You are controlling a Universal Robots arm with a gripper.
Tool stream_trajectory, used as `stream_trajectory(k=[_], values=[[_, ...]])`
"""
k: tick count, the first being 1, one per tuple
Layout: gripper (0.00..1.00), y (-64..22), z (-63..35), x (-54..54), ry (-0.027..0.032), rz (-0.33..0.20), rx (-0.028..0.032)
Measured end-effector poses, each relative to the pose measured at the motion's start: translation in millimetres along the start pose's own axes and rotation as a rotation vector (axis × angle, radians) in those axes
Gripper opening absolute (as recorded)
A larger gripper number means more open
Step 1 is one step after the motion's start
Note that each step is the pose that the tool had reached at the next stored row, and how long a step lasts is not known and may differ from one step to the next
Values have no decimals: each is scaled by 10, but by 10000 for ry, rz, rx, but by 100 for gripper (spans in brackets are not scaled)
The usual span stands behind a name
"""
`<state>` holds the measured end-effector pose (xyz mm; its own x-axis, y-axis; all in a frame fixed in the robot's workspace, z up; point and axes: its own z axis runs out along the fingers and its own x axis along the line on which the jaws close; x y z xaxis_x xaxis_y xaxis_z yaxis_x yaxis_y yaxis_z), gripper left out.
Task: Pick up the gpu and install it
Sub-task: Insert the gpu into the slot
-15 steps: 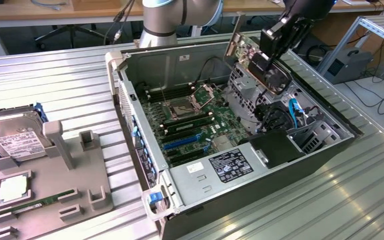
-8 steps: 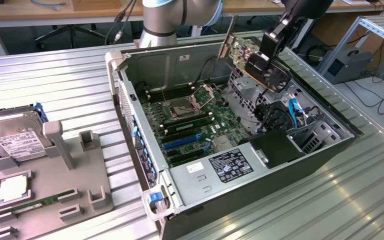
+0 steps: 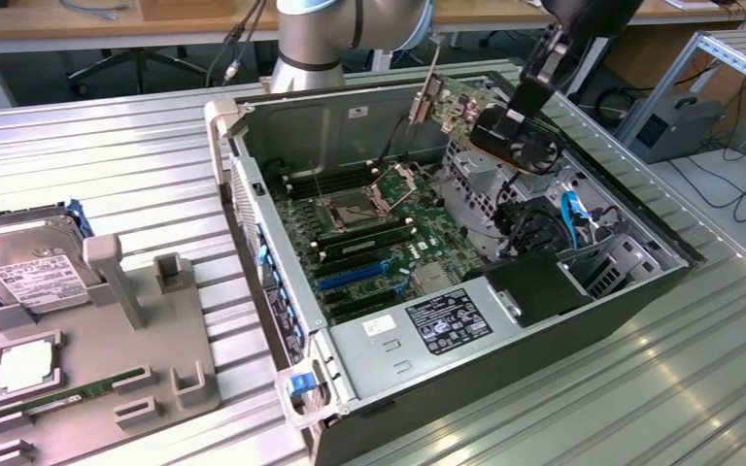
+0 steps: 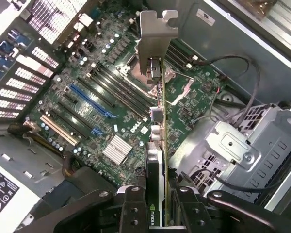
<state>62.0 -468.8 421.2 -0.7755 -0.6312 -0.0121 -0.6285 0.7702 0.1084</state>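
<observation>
My gripper (image 3: 500,128) is shut on the gpu (image 3: 457,102), holding it in the air over the far side of the open computer case (image 3: 250,194). The card stands on edge with its silver bracket (image 3: 422,97) pointing away from the gripper. In the wrist view the gpu (image 4: 156,150) runs edge-on between the two black fingers (image 4: 131,208), and its bracket (image 4: 156,43) hangs over the motherboard (image 4: 102,121). The blue expansion slots (image 4: 89,102) lie off to one side of the card, apart from it.
A grey fixture (image 3: 101,349) at the exterior view's left holds a silver hard drive (image 3: 23,267), a processor (image 3: 26,367) and a green memory stick (image 3: 69,396). Inside the case are a drive cage (image 4: 242,145), loose cables (image 4: 233,63) and a power supply (image 3: 445,320).
</observation>
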Motion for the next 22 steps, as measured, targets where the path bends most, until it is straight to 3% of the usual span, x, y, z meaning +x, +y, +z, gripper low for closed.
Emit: stream_trajectory(k=[7, 17, 21, 22], values=[[27, 3, 47, -6, 234, -2141, -25], [27, 3, 60, -7, 458, -4186, -50], [27, 3, 59, -7, 616, -5831, -82], [27, 3, 59, -6, 633, -6039, -85]])
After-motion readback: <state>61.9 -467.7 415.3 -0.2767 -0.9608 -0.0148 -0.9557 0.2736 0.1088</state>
